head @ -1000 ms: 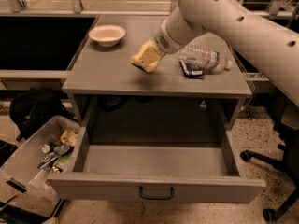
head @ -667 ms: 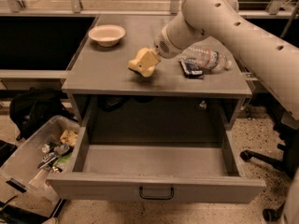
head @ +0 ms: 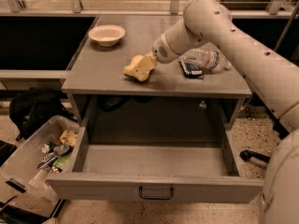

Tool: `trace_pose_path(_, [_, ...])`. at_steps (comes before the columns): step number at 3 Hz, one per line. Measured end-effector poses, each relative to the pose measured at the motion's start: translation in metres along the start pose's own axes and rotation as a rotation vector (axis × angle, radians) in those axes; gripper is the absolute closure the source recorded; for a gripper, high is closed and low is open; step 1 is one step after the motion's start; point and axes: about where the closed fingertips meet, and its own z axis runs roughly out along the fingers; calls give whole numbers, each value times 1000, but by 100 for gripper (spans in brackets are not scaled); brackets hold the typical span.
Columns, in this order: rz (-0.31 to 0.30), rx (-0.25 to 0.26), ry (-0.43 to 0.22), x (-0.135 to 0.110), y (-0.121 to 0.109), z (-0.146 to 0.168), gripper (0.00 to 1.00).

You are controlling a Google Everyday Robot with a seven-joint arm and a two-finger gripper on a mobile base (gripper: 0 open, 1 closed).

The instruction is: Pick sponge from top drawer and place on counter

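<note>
Between bowl [head: 107, 34] and bottle [head: 208, 59], gripper [head: 148, 63] holds sponge [head: 136, 69] over counter [head: 100, 71].

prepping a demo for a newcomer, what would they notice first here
The big white robot arm extends from the right, its hand at the pale yellow sponge over the middle of the grey counter. Below, the top drawer stands pulled wide open, a few small items visible at the back inside.

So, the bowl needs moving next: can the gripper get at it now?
Probably not yet: the gripper, above the counter, holds the sponge. The path to the bowl looks open otherwise.
</note>
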Motion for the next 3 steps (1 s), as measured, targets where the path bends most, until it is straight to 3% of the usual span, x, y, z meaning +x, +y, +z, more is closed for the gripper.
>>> trace_pose_path(1, [2,-16,-3,-1,0,2,100])
trace_pose_path(3, [2,-16,-3,-1,0,2,58])
